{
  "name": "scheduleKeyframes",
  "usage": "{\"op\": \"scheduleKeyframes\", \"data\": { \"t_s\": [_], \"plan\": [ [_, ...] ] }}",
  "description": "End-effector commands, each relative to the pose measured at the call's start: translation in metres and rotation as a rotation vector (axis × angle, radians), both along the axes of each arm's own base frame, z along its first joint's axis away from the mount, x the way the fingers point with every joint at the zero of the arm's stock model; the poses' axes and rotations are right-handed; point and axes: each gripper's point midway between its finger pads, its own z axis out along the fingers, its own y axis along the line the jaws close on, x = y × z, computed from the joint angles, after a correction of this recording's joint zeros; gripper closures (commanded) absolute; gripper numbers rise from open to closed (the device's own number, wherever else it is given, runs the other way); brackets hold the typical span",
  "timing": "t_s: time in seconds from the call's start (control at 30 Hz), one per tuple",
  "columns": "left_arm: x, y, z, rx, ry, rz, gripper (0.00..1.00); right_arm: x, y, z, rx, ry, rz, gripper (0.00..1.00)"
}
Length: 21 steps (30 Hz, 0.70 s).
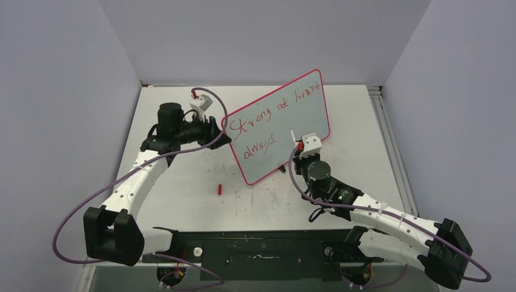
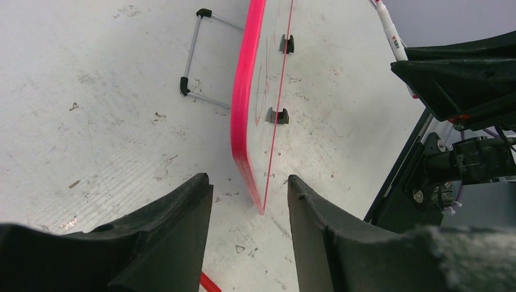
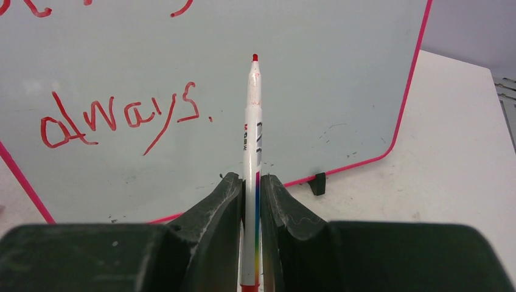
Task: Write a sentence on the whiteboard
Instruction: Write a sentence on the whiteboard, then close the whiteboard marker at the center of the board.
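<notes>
Tabletop whiteboard stands beyond marker in right claw.

A small red plastic cap lies on the scuffed white tabletop, towards the near side. Plain pale grey walls close the table in on three sides.
</notes>
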Motion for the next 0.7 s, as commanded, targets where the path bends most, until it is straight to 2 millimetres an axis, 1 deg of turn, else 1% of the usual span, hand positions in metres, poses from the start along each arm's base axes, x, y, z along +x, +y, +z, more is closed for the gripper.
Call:
{"op": "scheduleKeyframes", "data": {
  "t_s": [0.0,0.07,0.13,0.3,0.4,0.53,0.67],
  "plan": [
    [0.003,0.001,0.020,-0.014,-0.089,0.008,0.49,-0.001,-0.012,0.020,0.033,-0.041,-0.046,0.95],
    [0.001,0.002,0.020,-0.011,-0.092,0.015,0.43,-0.002,-0.014,0.025,0.035,-0.044,-0.048,0.95],
    [-0.001,0.004,0.019,-0.006,-0.099,0.026,0.40,-0.003,-0.014,0.028,0.036,-0.045,-0.044,0.95],
    [-0.017,0.015,0.018,-0.005,-0.127,0.086,0.38,-0.008,-0.020,0.038,0.037,-0.052,-0.043,0.95],
    [-0.030,0.024,0.008,-0.008,-0.111,0.147,0.38,-0.012,-0.026,0.044,0.040,-0.063,-0.045,0.95],
    [-0.046,0.047,-0.004,0.022,-0.056,0.314,0.38,-0.018,-0.033,0.056,0.080,-0.081,-0.050,0.95],
    [-0.060,0.065,-0.031,0.093,0.056,0.428,0.38,-0.022,-0.033,0.065,0.117,-0.099,-0.032,0.95]
  ]
}}
